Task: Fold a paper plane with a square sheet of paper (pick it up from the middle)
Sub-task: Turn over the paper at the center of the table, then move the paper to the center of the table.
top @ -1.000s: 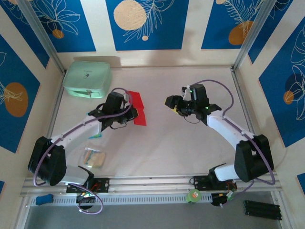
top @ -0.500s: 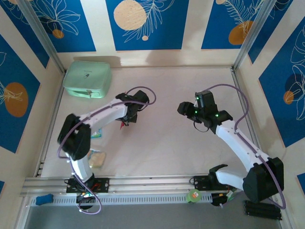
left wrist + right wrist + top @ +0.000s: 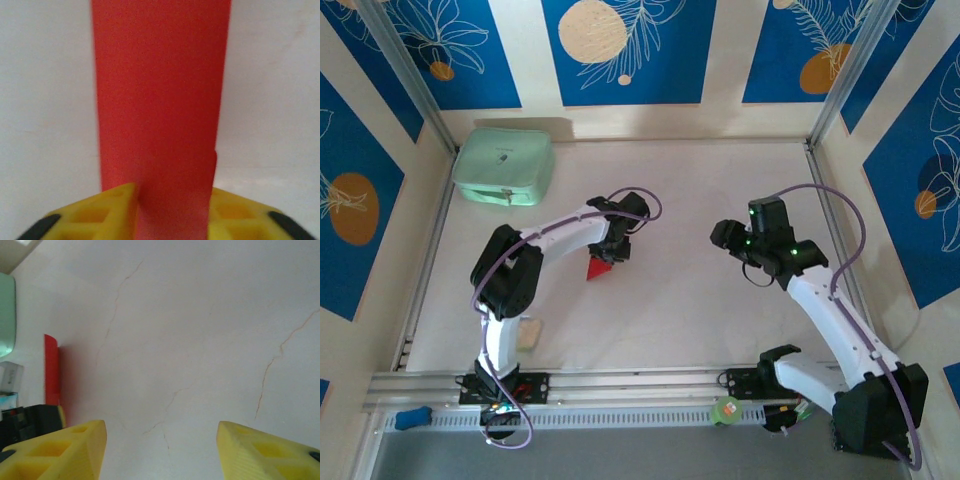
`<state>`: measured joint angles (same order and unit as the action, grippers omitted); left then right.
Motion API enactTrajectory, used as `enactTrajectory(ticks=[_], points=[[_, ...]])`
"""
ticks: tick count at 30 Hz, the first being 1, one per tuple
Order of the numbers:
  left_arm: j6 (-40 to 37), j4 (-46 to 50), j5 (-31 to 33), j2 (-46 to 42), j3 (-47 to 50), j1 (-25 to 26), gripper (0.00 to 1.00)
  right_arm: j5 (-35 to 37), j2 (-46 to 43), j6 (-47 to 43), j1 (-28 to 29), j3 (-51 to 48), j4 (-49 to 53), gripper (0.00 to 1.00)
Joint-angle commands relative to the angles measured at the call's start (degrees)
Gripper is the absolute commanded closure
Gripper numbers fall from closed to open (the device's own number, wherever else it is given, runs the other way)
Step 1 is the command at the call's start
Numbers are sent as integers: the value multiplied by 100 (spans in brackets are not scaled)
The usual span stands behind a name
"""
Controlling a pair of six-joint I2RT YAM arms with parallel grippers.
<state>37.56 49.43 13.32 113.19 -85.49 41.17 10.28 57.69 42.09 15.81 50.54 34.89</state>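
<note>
The red sheet of paper (image 3: 598,268) is folded small and lies on the table left of centre. In the left wrist view it is a narrow red strip (image 3: 160,100) running away from the jaws. Whether it has the paper plane's shape I cannot tell. My left gripper (image 3: 611,250) sits right over its near end. The yellow fingers (image 3: 107,207) stand apart, and the strip fills the gap of the left gripper (image 3: 172,192). My right gripper (image 3: 723,234) hovers to the right, well away from the paper. The right gripper (image 3: 162,427) is open over bare table, with the paper (image 3: 51,370) at its far left.
A mint-green case (image 3: 503,167) stands at the back left corner. A small pale packet (image 3: 528,332) lies by the left arm's base. Metal rails (image 3: 620,385) border the table at the front and sides. Bare table lies between the two grippers.
The left arm came down toward the table, carrying the paper from its flat spread to a small folded shape. Its jaws have parted. The right gripper drew back to the right.
</note>
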Motion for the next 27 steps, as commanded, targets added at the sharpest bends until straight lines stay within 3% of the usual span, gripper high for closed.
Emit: enactTrajectory(ticks=[1,7,12,21,27], points=[[-36,-711,-1176,-420,283,-197,57,-230,-224,-187,-28,-131,176,40],[-5,-1825,-2299,-1363,897,-683,38,-596,121,-59,194,-120,-4,40],[117,-2458,-2665,-2176,1686,-1378,30,-529,1212,257,1047,343,-317,43],[-182,-2815,-2455,-3478,3047,-2503,9,-792,3768,900,2785,1811,-1095,54],[-309,-2957,-2360,-3824,3482,-2817,4,-878,5018,1059,3136,2739,-1342,62]])
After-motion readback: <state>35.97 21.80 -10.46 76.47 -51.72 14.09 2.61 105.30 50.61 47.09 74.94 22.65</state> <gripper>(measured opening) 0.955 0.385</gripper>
